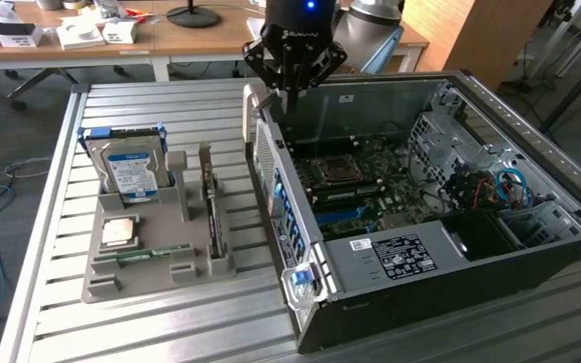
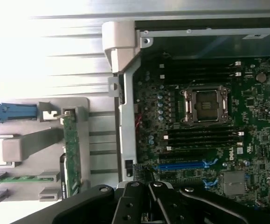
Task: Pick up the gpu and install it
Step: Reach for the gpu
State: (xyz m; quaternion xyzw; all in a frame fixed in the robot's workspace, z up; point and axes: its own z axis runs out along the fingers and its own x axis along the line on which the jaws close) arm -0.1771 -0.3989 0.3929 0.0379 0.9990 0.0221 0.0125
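With the gripper over the computer case, fingers pressed together on nothing, the gpu stands edge-up in the grey tray at the exterior view's left, probably light, stiff and fragile (pinch the bare top edge).

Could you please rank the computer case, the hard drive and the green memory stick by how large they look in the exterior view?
Largest: computer case.
Next: hard drive, standing in the grey holder.
Smallest: green memory stick, a thin strip lying in the same holder.
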